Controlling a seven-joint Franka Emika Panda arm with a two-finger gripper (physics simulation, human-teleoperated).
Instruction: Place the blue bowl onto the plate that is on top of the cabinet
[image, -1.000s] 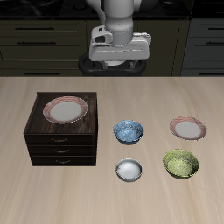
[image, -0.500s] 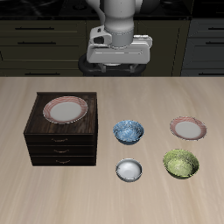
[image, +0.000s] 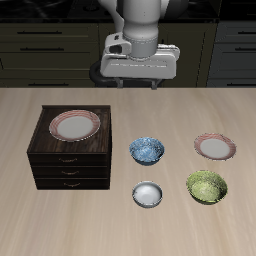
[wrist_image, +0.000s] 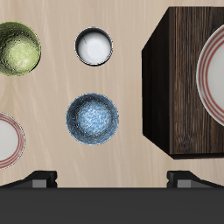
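Claw (wrist_image: 112, 178) has drifted sideways at the counter's back edge, fingers spread & empty, high above everything, so approach is only starting w/ blue bowl (image: 147, 150) mid-counter beside cabinet (image: 70, 152), plate (image: 74, 125) bare.

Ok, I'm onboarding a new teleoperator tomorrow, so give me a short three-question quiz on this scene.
1. True or false: the blue bowl already sits on the plate atop the cabinet.
2. Which dish lies nearest the table's front edge? A) the grey-white bowl B) the pink-rimmed plate C) the blue bowl
3. Fill in: the gripper is holding ____.

Key:
1. False; the blue bowl rests on the table beside the cabinet.
2. A.
3. Nothing; it hangs above the table's back, with both fingertips apart in the wrist view.
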